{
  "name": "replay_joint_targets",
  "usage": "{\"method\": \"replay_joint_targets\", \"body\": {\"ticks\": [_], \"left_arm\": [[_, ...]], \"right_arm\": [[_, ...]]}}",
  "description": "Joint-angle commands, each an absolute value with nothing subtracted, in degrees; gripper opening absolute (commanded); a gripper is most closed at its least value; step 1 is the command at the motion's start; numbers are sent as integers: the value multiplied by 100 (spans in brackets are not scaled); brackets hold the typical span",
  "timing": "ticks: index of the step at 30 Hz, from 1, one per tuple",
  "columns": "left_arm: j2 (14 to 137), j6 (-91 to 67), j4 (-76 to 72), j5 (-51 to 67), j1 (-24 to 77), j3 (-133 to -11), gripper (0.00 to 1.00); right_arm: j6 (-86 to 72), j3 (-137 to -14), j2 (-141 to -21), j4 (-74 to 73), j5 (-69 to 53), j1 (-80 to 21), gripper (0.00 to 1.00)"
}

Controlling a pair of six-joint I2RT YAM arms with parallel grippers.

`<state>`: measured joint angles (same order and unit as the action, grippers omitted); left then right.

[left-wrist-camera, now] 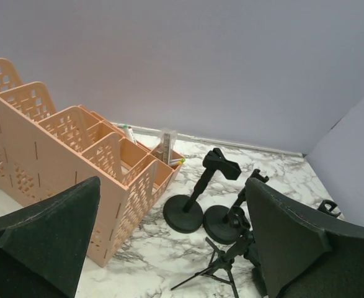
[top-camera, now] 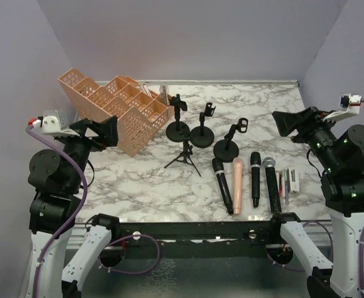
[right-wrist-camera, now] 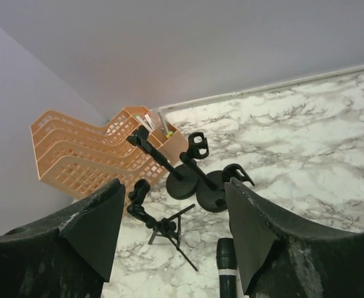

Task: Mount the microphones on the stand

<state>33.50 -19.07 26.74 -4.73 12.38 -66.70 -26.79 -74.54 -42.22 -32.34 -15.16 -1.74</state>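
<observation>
Four stick mics point(top-camera: 237, 184) lie lower right on veined marble point(top-camera: 138, 186) beside round-based stands point(top-camera: 201, 135); left gripper point(top-camera: 105, 131) and right gripper point(top-camera: 285, 123) gape empty.

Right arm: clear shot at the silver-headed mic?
Probably yes. The silver-headed mic lies at the right end of the row, nothing on top, pens just beside it; the right gripper is open.
</observation>
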Motion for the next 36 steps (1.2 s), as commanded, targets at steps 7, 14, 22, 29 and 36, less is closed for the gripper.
{"method": "replay_joint_targets", "body": {"ticks": [7,14,22,29,36], "left_arm": [[3702,-1791,1967,246,1204,-6138,99],[4029,-1958,997,915,1209,-5639,99],[4169,-2065,428,1575,1204,-5231,99],[4298,-2134,362,1634,1209,-5021,99],[4333,-2230,209,1647,1206,-4868,99]], "right_arm": [[-3094,-6725,-4207,-2455,-1274,-143,75],[-2799,-6344,-4647,-1848,-2709,-136,84],[-2874,-6150,-5184,-1624,-3324,-334,90],[-2466,-6530,-5861,-1975,-1549,-2324,92],[-2256,-6884,-7156,-2010,-617,-3808,91]]}}
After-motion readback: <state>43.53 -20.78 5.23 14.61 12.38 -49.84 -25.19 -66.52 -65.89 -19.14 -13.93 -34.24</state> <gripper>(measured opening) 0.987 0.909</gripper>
